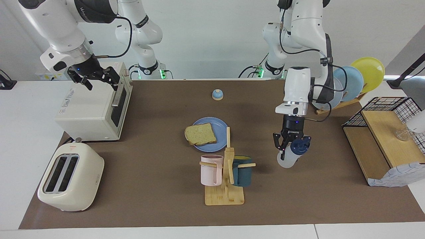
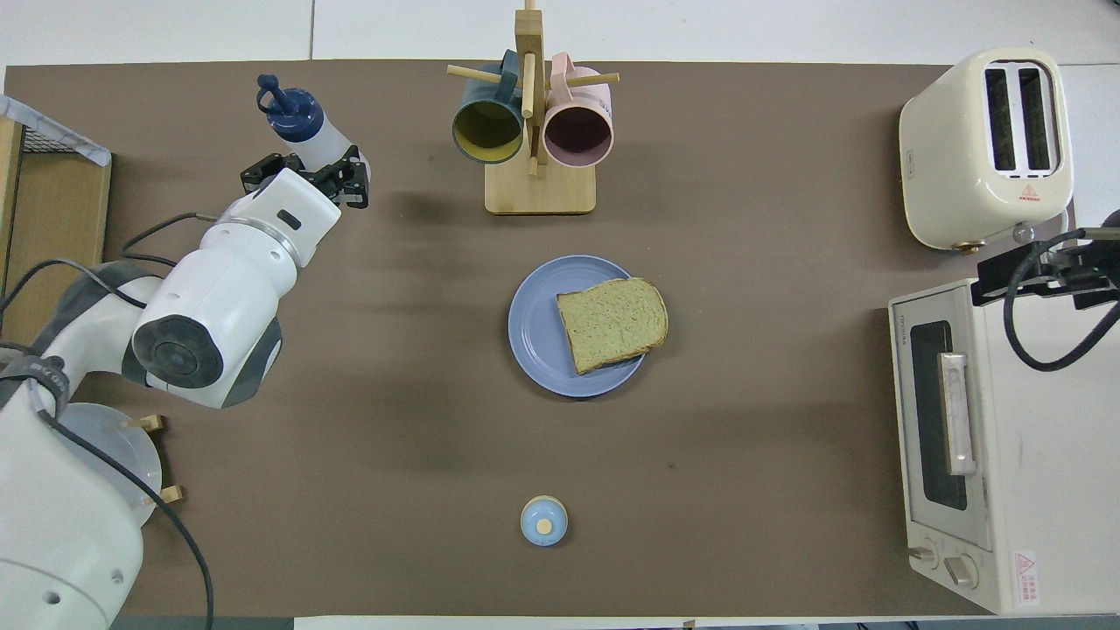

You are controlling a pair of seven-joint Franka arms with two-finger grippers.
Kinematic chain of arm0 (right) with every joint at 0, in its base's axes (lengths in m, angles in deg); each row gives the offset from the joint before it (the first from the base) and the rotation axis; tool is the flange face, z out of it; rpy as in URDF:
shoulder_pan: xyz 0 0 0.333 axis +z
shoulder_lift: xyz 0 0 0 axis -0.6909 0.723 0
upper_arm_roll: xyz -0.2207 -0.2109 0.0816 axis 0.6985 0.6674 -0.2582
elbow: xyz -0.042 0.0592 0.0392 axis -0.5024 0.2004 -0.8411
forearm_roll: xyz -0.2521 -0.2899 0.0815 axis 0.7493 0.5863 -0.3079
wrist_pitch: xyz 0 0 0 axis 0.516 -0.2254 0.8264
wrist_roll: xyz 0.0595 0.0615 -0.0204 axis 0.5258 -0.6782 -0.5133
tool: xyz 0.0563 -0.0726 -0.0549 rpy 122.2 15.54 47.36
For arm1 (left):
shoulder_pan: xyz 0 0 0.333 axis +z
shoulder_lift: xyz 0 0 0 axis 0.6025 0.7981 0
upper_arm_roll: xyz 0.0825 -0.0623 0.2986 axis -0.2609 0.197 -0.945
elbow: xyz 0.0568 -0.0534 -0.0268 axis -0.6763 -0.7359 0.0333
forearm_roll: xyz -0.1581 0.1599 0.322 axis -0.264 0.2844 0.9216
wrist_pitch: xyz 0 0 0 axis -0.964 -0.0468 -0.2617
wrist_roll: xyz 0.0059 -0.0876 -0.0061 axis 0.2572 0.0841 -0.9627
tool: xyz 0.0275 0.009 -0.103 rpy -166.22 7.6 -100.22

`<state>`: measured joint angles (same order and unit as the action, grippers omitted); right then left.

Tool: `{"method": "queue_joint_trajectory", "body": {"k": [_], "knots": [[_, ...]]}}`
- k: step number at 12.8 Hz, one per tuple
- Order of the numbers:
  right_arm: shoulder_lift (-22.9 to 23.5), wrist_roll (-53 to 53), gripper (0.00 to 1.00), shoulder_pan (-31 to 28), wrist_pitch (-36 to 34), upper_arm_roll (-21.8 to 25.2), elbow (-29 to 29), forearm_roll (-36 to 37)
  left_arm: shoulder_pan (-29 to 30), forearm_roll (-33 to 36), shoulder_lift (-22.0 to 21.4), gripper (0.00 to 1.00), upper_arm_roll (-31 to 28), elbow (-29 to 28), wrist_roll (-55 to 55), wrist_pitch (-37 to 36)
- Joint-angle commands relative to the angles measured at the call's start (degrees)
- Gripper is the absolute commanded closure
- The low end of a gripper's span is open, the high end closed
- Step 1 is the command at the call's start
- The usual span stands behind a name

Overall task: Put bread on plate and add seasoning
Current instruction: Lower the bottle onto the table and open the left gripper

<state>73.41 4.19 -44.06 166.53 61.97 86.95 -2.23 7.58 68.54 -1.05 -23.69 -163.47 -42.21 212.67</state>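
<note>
Gripping the seasoning (image 1: 289, 155) around its pale body, the left gripper (image 1: 289, 146) held the bottle tilted, navy cap uppermost, over the brown mat toward the left arm's end of the table, beside the mug rack (image 1: 225, 176); whether its base touched the mat could not be told. The bread (image 1: 200, 134) lay on the plate (image 1: 220, 125) (one corner overhanging the rim), between the bell (image 1: 217, 94) and the mug rack. The right gripper (image 1: 96, 77) hung over the toaster oven (image 1: 91, 109), fingers spread wide and holding nothing.
</note>
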Motion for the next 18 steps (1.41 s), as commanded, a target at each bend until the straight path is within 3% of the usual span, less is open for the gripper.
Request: {"method": "queue_joint_trajectory", "body": {"k": [1,3,5,10,16,17,18], "knots": [[-0.66,-0.41,0.0,-0.52,0.19,-0.3,0.64,-0.84,2.48,-0.9,10.24,1.0,0.44,7.79,-2.49,8.29],[-0.66,-0.41,0.0,-0.52,0.11,-0.3,0.64,-0.84,2.66,-1.6,15.43,1.0,0.44,12.63,-2.58,9.45],[-0.66,-0.41,0.0,-0.52,0.11,-0.3,0.64,-0.84,2.84,-1.52,17.64,1.0,0.44,14.84,-2.58,9.45],[-0.66,-0.41,0.0,-0.52,0.11,-0.3,0.64,-0.84,2.84,-0.55,18.27,1.0,0.44,14.23,-2.58,9.36],[-0.66,-0.41,0.0,-0.52,0.11,-0.3,0.64,-0.84,2.57,1.29,18.27,0.64,0.44,11.51,-2.49,9.27],[-0.66,-0.41,0.0,-0.52,0.11,-0.3,0.64,-0.84,2.49,1.38,18.18,0.51,0.44,10.9,-2.49,9.27],[-0.66,-0.41,0.0,-0.52,0.11,-0.3,0.64,-0.84,2.49,1.29,18.09,0.28,0.52,10.63,-2.49,9.27]]}}
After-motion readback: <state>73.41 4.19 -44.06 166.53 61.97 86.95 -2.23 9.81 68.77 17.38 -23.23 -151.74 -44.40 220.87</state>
